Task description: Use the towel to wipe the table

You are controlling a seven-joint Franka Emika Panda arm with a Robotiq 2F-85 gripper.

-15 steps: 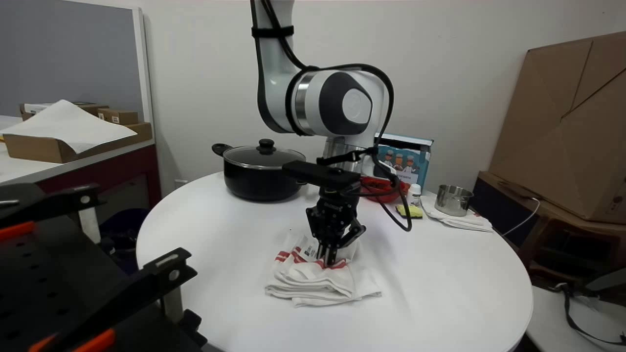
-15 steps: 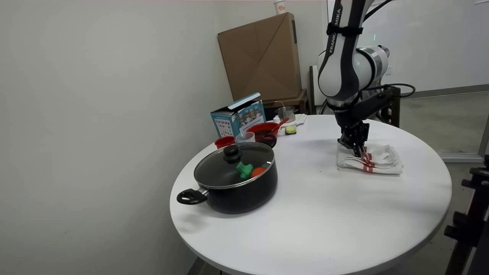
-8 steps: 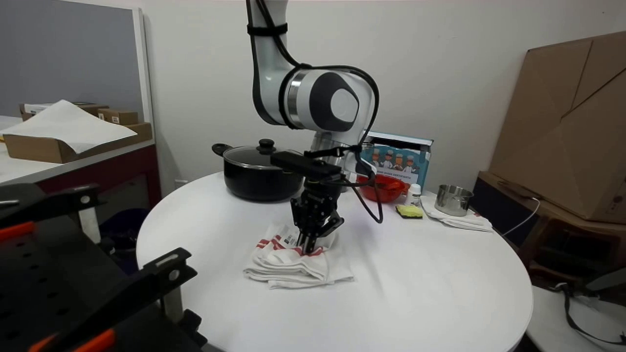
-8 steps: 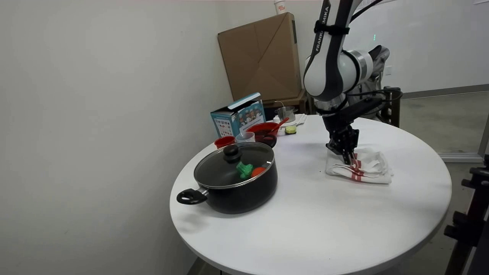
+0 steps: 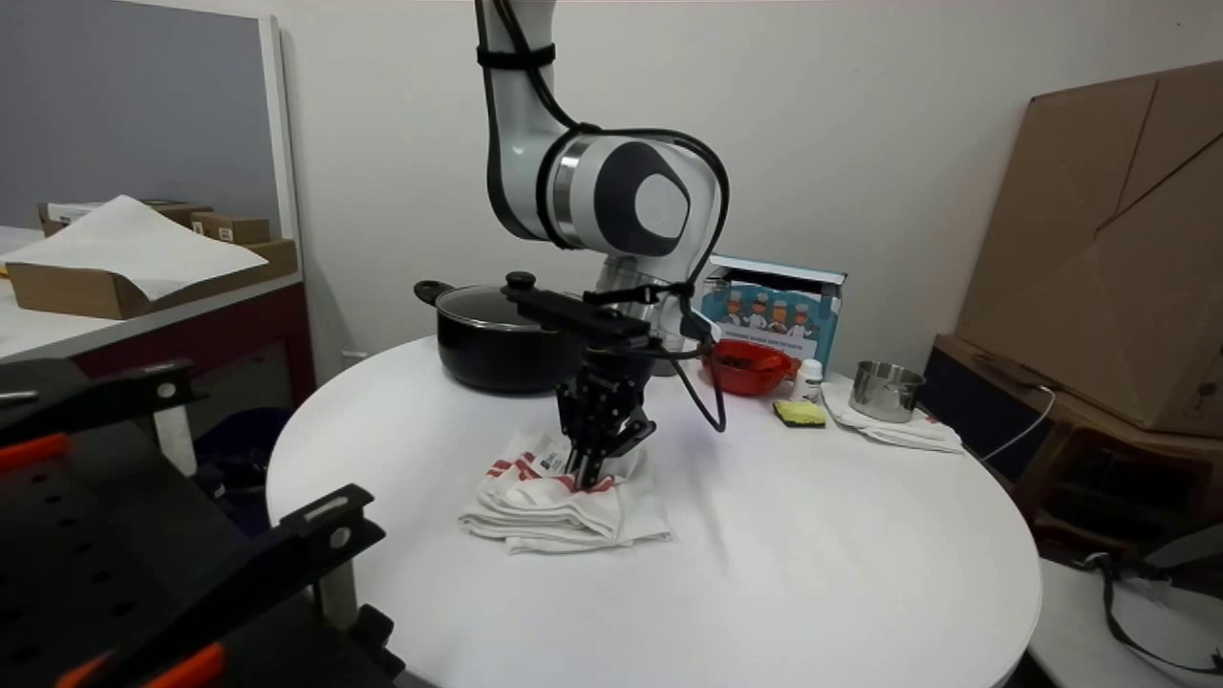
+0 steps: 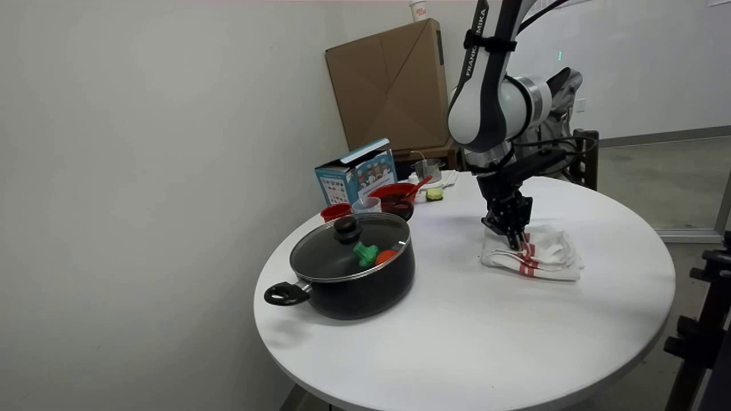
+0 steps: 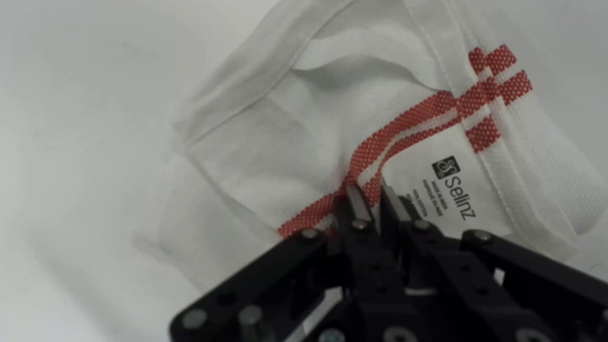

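Observation:
The towel, a white cloth with red stripes, lies rumpled and folded on the table in both exterior views [image 5: 559, 521] [image 6: 551, 254]. The table [image 5: 812, 564] is round with a smooth white top. My gripper [image 5: 581, 478] points down at the towel's striped part. In the wrist view my gripper [image 7: 371, 197] is closed on a pinched fold of the towel [image 7: 266, 152], with red-striped cloth between the fingertips. A printed label shows on the towel beside the fingers. The towel's underside is hidden.
A black lidded pot [image 6: 357, 294] stands on the table near the wall. A red bowl [image 5: 750, 375], a yellow sponge [image 5: 801, 413], a white bottle [image 5: 808, 380], a metal cup [image 5: 885, 392] on another white cloth and a blue box [image 6: 371, 174] stand along the table's edge.
My gripper and the towel have slid together across the table, leftward in both exterior views, up the picture in one and down in the other. The gripper stays closed on the cloth.

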